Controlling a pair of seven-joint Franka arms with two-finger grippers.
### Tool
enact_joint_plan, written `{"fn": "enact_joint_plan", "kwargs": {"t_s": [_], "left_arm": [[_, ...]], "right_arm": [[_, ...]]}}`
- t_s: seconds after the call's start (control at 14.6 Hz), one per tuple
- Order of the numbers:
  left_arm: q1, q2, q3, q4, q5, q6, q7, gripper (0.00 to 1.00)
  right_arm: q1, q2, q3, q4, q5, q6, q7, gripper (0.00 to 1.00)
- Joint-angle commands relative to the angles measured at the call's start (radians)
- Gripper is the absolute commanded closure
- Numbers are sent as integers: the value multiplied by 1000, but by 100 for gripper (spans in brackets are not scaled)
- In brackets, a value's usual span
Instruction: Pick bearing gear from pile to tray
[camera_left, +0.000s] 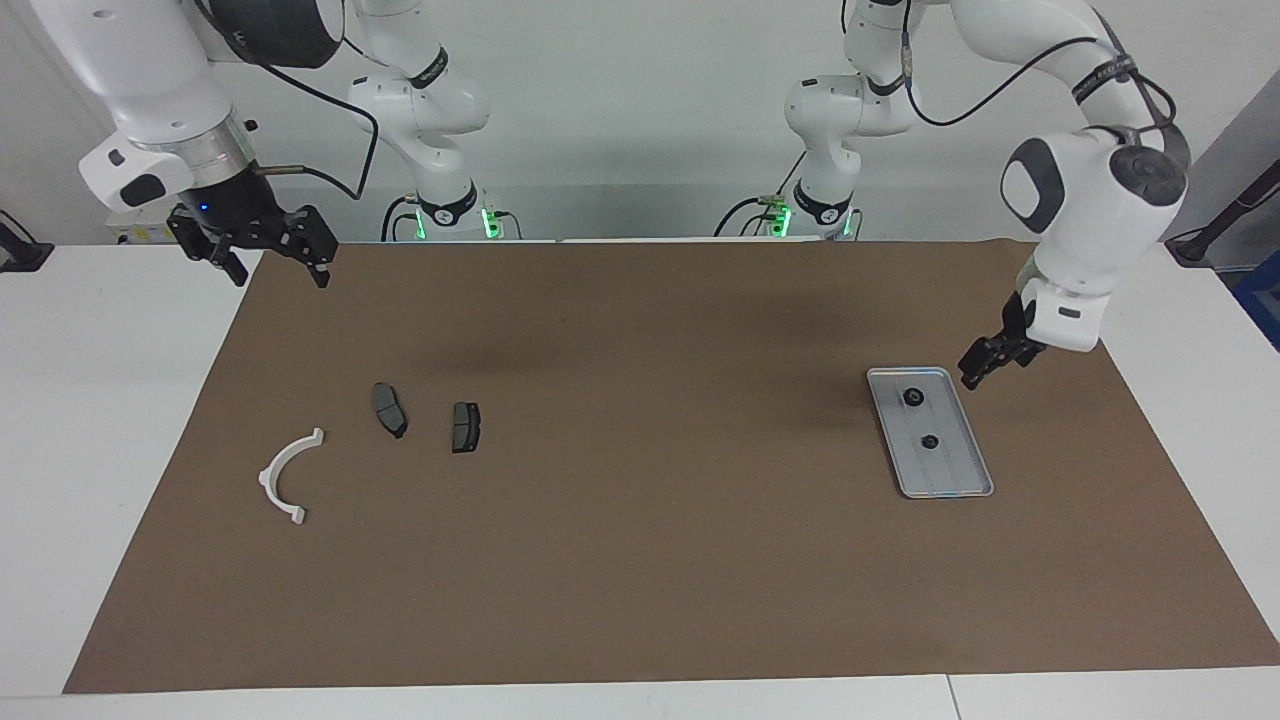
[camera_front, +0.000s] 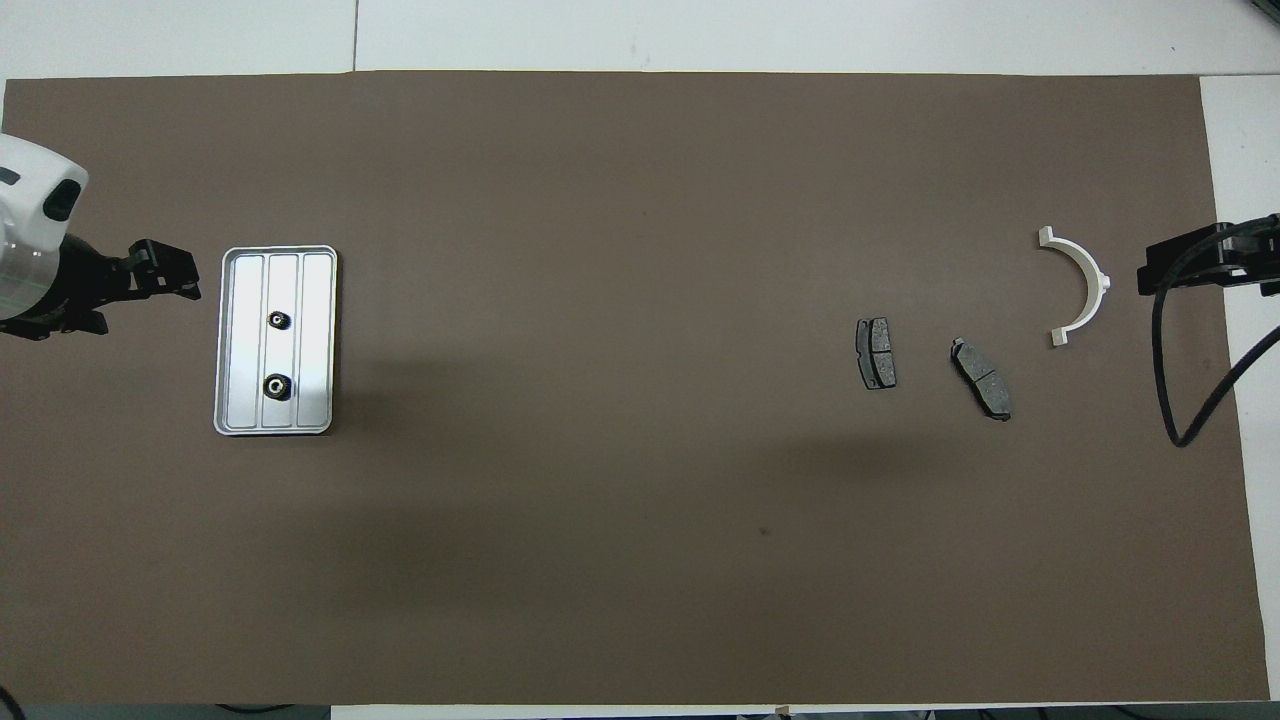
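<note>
The silver tray (camera_left: 955, 470) lies on the brown mat toward the left arm's end, and shows in the overhead view too (camera_front: 315, 340). Two small black bearing gears (camera_left: 912, 397) (camera_left: 929, 441) lie in it, apart from each other (camera_front: 279, 319) (camera_front: 276, 386). My left gripper (camera_left: 978, 370) hangs empty and open above the mat beside the tray (camera_front: 170, 278). The pile toward the right arm's end holds a white half-ring bracket (camera_left: 267, 478) (camera_front: 1098, 283) and two dark brake pads (camera_left: 390, 410) (camera_left: 466, 427). My right gripper (camera_left: 278, 270) waits open, raised over the mat's edge (camera_front: 1165, 270).
The brown mat (camera_left: 640, 560) covers most of the white table. The right arm's black cable (camera_front: 1190, 400) hangs over the mat's edge near the bracket. The two arm bases stand at the robots' edge of the table.
</note>
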Motion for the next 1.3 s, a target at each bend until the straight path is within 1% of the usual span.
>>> {"fn": "enact_joint_plan", "kwargs": {"t_s": [0.0,0.14,0.21,0.34,0.48,0.62,0.82,1.03,1.23], "left_arm": [[2,-80,-12,28,12,-147,11,0],[12,-74,-25,104,12,-288,49,0],[13,-69,-26,129,11,-317,75,0],[34,-81,-32,105,5,-309,91,0],[77,-86,-50,95,-40,-266,106,0],[81,-85,-70,95,-40,-238,147,0],[98,-66,-91,127,-37,-249,151,0],[89,-45,-91,129,-38,-246,151,0],[89,-49,-95,164,-38,-273,149,0]], "right_arm": [[-1,-19,0,-27,-11,15,-31,0],[-1,-20,-1,-27,-11,13,-31,0],[-1,-20,-1,-27,-11,13,-31,0],[-1,-20,0,-27,-11,12,-31,0],[-1,-20,-1,-25,-13,12,-31,0],[-1,-22,-1,-25,-13,12,-31,0],[-1,-22,-1,-25,-13,8,-31,0],[-1,-22,-1,-23,-13,8,-31,0],[-1,-24,0,-25,-13,7,-31,0]]}}
